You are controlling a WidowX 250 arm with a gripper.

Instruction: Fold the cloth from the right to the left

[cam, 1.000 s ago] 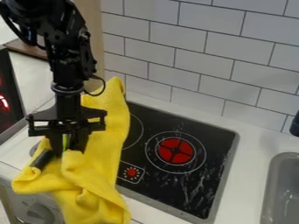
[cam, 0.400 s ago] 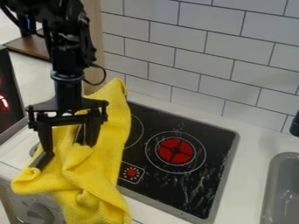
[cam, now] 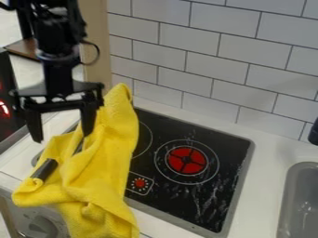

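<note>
The black gripper hangs at the left of the view with its two fingers spread wide and no cloth between them. It is just above the upper left part of the yellow cloth. The cloth lies bunched along the left side of the stove, over its left part and the counter, and its lower end hangs over the front edge. A black handle pokes out at the cloth's left edge, and the rest of that object is mostly covered.
The black stove top with red burner discs lies right of the cloth. A grey sink is at the right edge, with a dark object above it. White tiled wall stands behind; a dark panel is at far left.
The gripper has opened and let go of the cloth, then risen and shifted a little left. The cloth's bunched upper part has settled slightly.
</note>
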